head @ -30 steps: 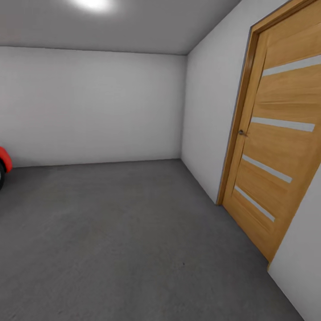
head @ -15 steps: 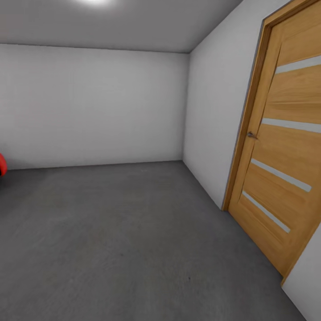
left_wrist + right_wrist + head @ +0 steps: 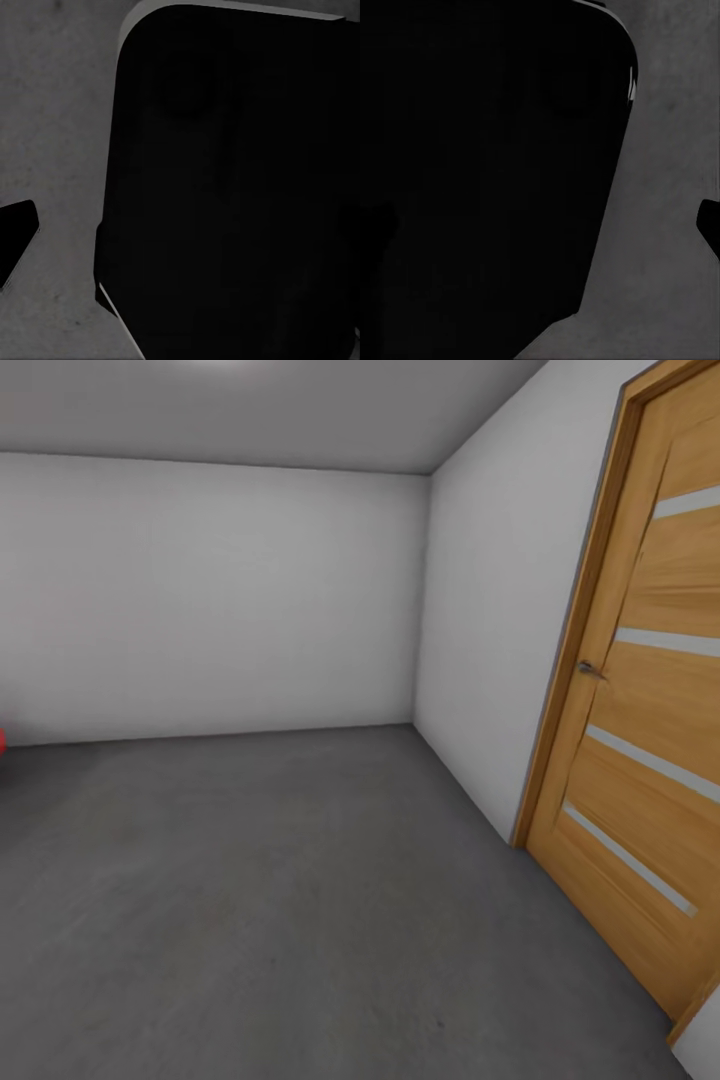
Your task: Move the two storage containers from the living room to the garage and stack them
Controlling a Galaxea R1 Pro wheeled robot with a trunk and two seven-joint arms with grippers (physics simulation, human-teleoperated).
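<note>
The garage (image 3: 215,600) spreads ahead of the robot in the head view, with plain white-grey walls meeting in a far corner right of centre and a dim ceiling above. The floor (image 3: 280,900) is dark grey, matte concrete with faint mottling, and it runs from the near edge to the far wall. On the right wall, close by, stands a slatted wooden door (image 3: 650,730) in a light wood frame, with pale horizontal strips across its panel and a small metal handle (image 3: 590,669) on its left side. At the far left edge, low against the far wall, a thin sliver of the red car (image 3: 2,740) is visible.

In the left wrist view a large black rounded body (image 3: 232,187) hangs over grey concrete, with a dark fingertip (image 3: 15,240) jutting in at one edge. The right wrist view shows a similar black mass (image 3: 487,172) over concrete and a dark tip (image 3: 710,225) at the edge. These are possibly parts of the robot itself. Whether either claw is open or closed cannot be told.
</note>
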